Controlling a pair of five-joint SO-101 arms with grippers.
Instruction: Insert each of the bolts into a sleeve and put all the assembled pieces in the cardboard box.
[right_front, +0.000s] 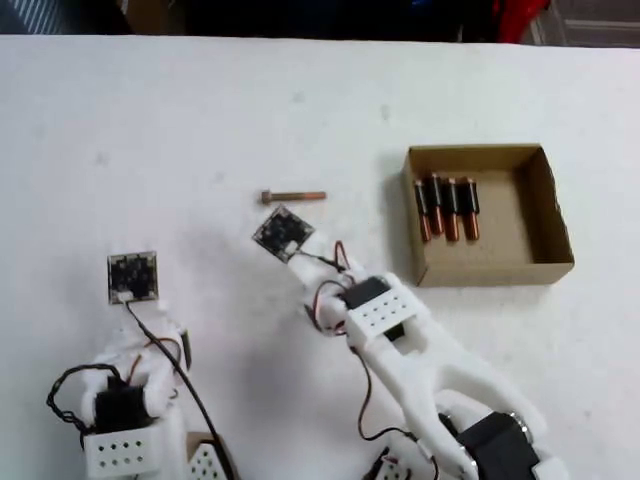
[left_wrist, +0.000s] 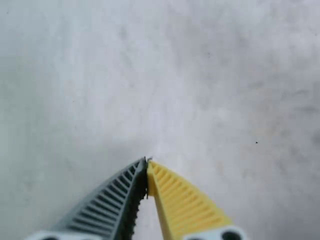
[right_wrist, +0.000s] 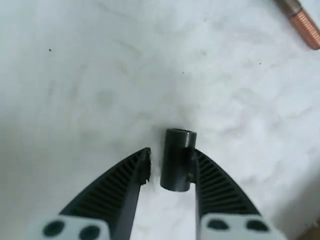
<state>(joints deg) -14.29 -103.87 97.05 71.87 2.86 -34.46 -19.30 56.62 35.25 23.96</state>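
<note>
Sleeve (right_wrist: 177, 160) lay inside the right claw (right_wrist: 169, 162), narrowly open and not yet pinching, presumably to mate it with the loose bolt (right_front: 293, 197); left claw (left_wrist: 147, 167) closed, empty.

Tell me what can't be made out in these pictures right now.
Bolt: right wrist view, cut off by the edge, one end out of frame.
Pieces in the box: high view, too small to tell how deep the bolts sit.
Sleeve: right wrist view, bore too dark to see inside.
</note>
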